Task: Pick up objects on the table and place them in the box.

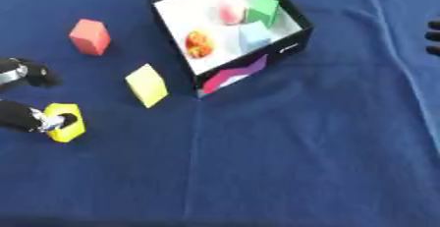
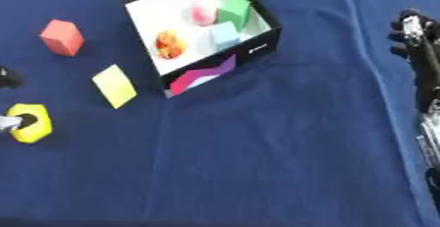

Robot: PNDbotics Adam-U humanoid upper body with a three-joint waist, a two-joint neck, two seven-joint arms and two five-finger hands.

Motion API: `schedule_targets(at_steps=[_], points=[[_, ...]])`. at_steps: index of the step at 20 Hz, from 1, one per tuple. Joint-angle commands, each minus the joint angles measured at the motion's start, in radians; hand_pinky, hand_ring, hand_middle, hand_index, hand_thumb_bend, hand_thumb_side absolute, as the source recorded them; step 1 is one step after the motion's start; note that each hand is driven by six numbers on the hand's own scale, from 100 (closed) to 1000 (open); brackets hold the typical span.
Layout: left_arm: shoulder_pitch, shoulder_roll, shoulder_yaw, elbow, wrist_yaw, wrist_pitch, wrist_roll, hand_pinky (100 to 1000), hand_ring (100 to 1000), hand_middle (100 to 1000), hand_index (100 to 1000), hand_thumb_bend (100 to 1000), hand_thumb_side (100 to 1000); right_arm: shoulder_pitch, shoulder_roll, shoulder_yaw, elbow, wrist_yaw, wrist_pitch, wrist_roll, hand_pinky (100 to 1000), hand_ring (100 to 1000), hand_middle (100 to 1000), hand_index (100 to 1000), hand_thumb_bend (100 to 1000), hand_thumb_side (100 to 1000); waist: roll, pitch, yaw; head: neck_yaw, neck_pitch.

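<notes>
A blue cloth (image 1: 301, 147) covers the tabletop, and on it toward the far side stands a black box (image 1: 293, 45) with a white inside, holding a green block (image 1: 263, 9), a pale blue block (image 1: 254, 35), a pink piece (image 1: 229, 13) and an orange ball (image 1: 199, 43). At the left edge the left hand (image 1: 26, 115) is open over a yellow many-sided block (image 1: 66, 123), with a flat yellow block (image 1: 147, 85) and a red block (image 1: 90, 36) lying apart on the cloth between it and the box. The right hand (image 2: 412, 37) rests at the right edge holding nothing, its fingers relaxed.

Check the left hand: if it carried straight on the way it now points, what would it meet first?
The left hand points rightward and is already touching the yellow many-sided block, a fingertip in front of it. Beyond that, bare blue cloth. The yellow flat block seems to lie off that line, though depth is unclear.
</notes>
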Motion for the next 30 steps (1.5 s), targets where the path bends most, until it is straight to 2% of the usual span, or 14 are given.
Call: schedule_targets(at_steps=[1, 6, 8, 15, 21, 26, 27, 30], points=[[-0.020, 0.013, -0.003, 0.017, -0.013, -0.010, -0.017, 890, 829, 742, 841, 512, 461, -0.015, -0.026, -0.003, -0.006, 0.003, -0.003, 0.007, 833, 828, 761, 846, 100, 784, 0.013, -0.032, -0.001, 0.002, -0.002], [-0.040, -0.001, -0.020, 0.039, -0.044, -0.038, -0.037, 888, 823, 731, 823, 563, 290, -0.016, -0.026, -0.003, -0.005, 0.003, -0.003, 0.011, 833, 829, 762, 846, 100, 785, 0.014, -0.034, -0.003, 0.006, 0.001], [-0.045, -0.005, -0.024, 0.043, -0.065, -0.047, -0.043, 885, 817, 722, 820, 588, 248, -0.015, -0.027, -0.003, -0.004, 0.002, -0.003, 0.012, 833, 829, 762, 846, 100, 785, 0.015, -0.035, -0.002, 0.008, 0.003], [-0.057, -0.023, -0.055, 0.070, -0.142, -0.070, -0.066, 886, 811, 718, 820, 646, 208, -0.015, -0.028, -0.002, 0.000, 0.002, -0.003, 0.015, 834, 829, 761, 845, 100, 785, 0.019, -0.038, -0.004, 0.015, 0.007], [-0.075, -0.040, -0.067, 0.096, -0.212, -0.085, -0.061, 867, 778, 665, 807, 665, 102, -0.014, -0.029, -0.002, 0.001, 0.002, -0.003, 0.018, 834, 829, 761, 845, 100, 787, 0.019, -0.039, -0.003, 0.020, 0.012], [-0.093, -0.056, -0.086, 0.117, -0.252, -0.094, -0.058, 860, 759, 634, 797, 671, 109, -0.010, -0.031, -0.001, 0.003, 0.003, -0.002, 0.020, 834, 829, 761, 845, 100, 785, 0.022, -0.044, -0.001, 0.026, 0.018], [-0.096, -0.061, -0.090, 0.119, -0.258, -0.096, -0.057, 865, 756, 631, 800, 666, 144, -0.010, -0.031, -0.002, 0.003, 0.003, -0.002, 0.021, 834, 829, 761, 845, 100, 785, 0.022, -0.045, -0.001, 0.027, 0.019], [-0.101, -0.071, -0.090, 0.118, -0.266, -0.098, -0.050, 865, 752, 627, 799, 661, 172, -0.008, -0.032, -0.002, 0.005, 0.004, -0.001, 0.021, 835, 829, 761, 846, 100, 785, 0.024, -0.046, 0.000, 0.027, 0.021]])
